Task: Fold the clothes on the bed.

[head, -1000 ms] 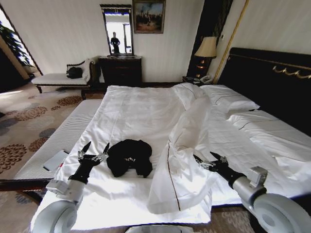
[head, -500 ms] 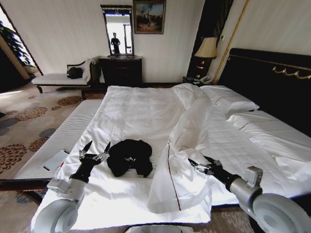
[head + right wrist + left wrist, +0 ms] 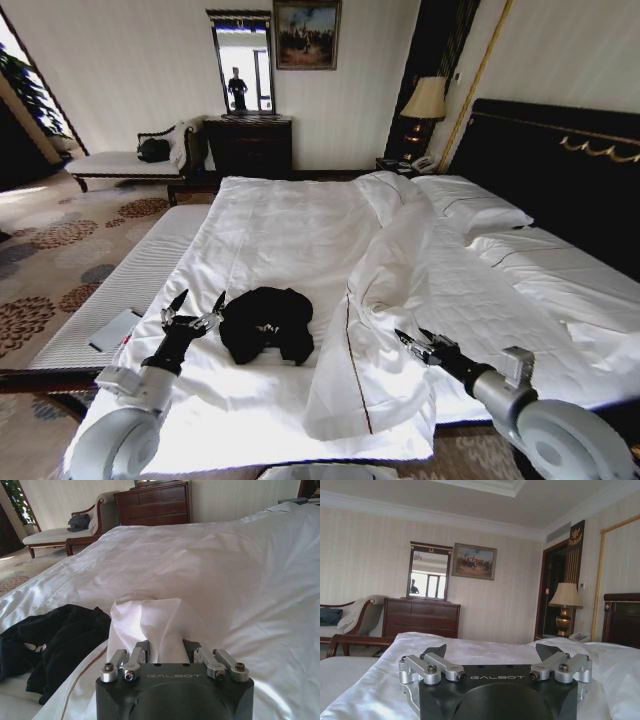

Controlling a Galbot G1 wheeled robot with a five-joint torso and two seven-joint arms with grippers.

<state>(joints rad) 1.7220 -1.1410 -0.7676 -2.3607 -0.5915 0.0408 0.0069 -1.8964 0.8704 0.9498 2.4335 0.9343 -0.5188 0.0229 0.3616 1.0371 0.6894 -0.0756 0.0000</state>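
The large double bed [image 3: 300, 230] with its white duvet has open fabric toward the headboard. A folded-back ridge of white duvet [image 3: 375, 330] rises beside the crumpled black T-shirt [image 3: 266, 323], which lies near the foot edge, lettering mostly hidden. Left gripper [image 3: 194, 313], fingers spread, hovers just beside the shirt; right gripper [image 3: 412, 340], fingers apart, sits against the ridge.

"GALBOT" on left gripper [image 3: 492, 656], right gripper [image 3: 166, 650]
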